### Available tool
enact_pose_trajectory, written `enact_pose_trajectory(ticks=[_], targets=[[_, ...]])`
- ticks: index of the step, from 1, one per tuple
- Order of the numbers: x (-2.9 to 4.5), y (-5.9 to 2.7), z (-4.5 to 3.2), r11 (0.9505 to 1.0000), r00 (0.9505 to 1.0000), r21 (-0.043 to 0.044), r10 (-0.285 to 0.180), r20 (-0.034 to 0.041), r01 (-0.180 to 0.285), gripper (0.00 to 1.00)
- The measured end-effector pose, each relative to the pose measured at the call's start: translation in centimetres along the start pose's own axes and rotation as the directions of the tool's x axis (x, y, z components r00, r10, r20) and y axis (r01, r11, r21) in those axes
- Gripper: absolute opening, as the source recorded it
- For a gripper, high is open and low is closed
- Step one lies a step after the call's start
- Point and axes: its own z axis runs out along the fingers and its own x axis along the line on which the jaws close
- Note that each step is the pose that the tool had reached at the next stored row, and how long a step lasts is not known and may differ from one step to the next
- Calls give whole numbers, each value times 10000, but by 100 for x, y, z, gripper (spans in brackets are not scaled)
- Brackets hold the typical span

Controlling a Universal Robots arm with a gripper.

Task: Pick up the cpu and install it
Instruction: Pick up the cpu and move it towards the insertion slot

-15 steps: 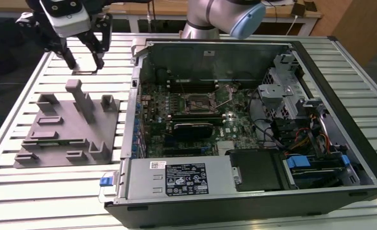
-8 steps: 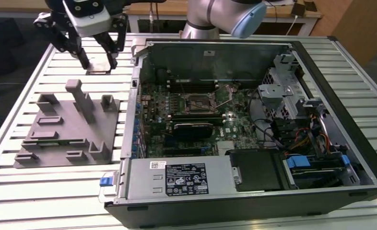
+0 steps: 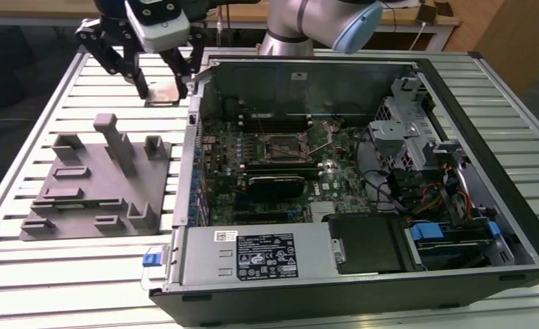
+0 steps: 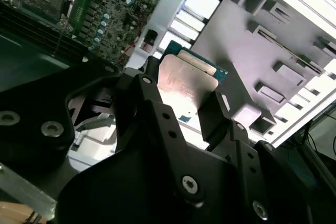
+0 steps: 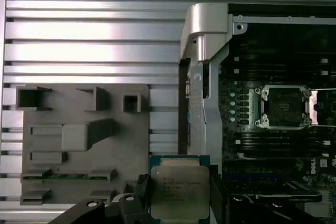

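Nearest in the exterior view, the grey moulded plastic tray with upright posts [image 3: 86, 185] lay on the slatted aluminium table [image 3: 41, 116] at the exterior view's left. It sat just beside the open black computer case [image 3: 489, 130]. Further in, the square processor socket on the dark green motherboard [image 3: 283, 145] looked open and bare, as far as I could tell. At the far end of the table, beyond the tray, my black two-fingered gripper [image 3: 165, 90] was closed part-way on the cpu [image 5: 179, 192], a small flat square chip with a silvery metal top. A finger pressed each of two opposite edges and the chip sat level. I judged the pick-up done. The chip was well apart from the socket, so the installing was all left to do.
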Motion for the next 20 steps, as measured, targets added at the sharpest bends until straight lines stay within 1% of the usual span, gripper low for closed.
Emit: enact_pose_trajectory(ticks=[8,20], targets=[[-299,2,5,10000,10000,0,1,-6,-1,54],[-712,6,14,10000,10000,-1,0,-9,0,54]])
